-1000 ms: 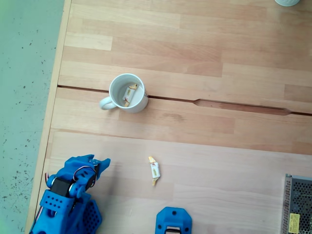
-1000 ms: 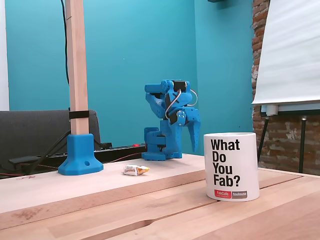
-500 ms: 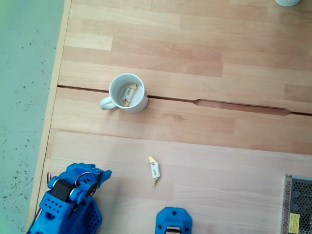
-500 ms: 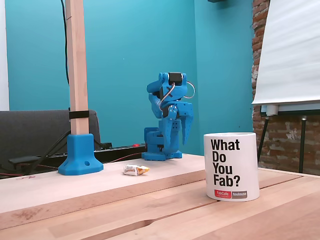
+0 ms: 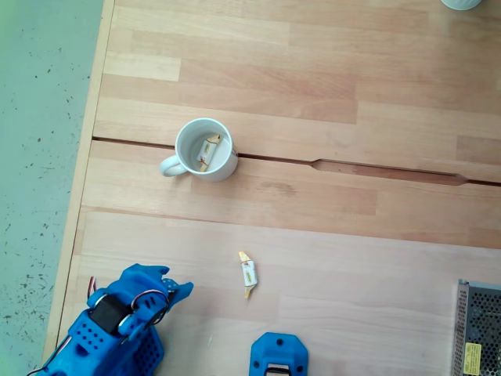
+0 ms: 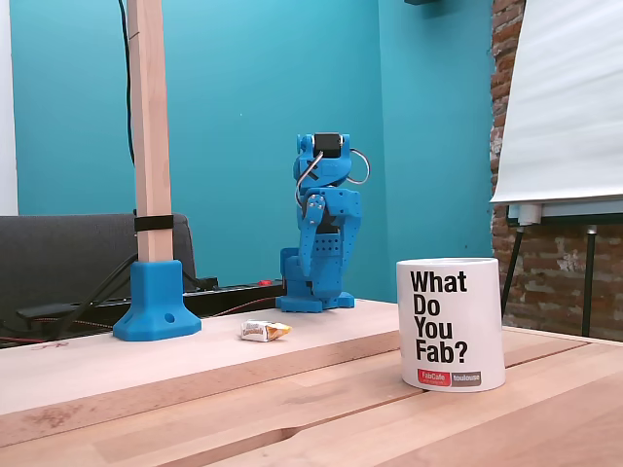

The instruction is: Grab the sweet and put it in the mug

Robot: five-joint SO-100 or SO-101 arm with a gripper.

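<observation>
Pale wooden plank worktop (image 5: pixel 329 70) with a dark seam running across; teal wall (image 6: pixel 243 117) and brick (image 6: pixel 501 146) behind. White mug (image 5: pixel 206 149) stood on the seam, one sweet (image 5: pixel 208 149) inside. Another sweet (image 5: pixel 248 273) lay on bare wood, well apart from it. Blue arm folded; end effector (image 5: pixel 174 291) opening could not be told.

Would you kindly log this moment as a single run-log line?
arm: folded near base | gripper: jaws empty, state unclear | mug: one sweet inside | second sweet: on table, untouched
</observation>
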